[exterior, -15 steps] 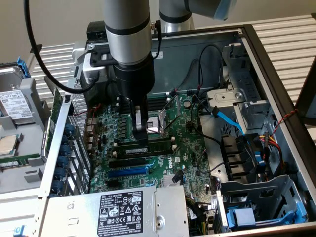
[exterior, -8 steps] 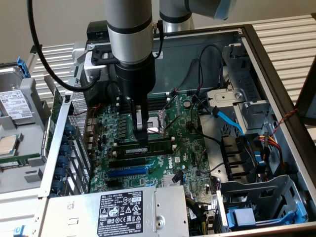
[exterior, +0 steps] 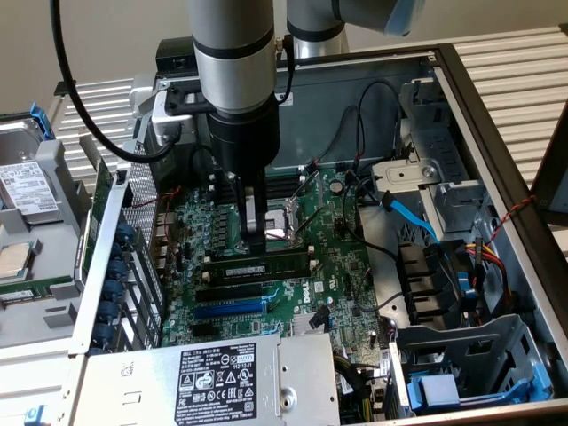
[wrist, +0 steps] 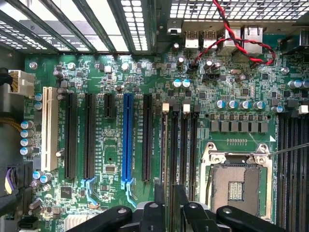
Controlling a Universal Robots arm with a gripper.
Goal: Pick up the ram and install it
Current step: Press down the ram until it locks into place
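The ram is a long dark stick with a small white label. It stands on edge along the memory slots of the green motherboard, just in front of the CPU socket. My gripper reaches straight down into the open computer case, its tip right at the ram's top edge near the stick's left half in the exterior view. In the wrist view my gripper hangs over the row of black memory slots. I cannot make out whether the ram is held.
A long blue expansion slot lies beside the black slots. The open CPU socket is close by. A power supply sits at the front, blue and black cables and a drive cage on the exterior view's right.
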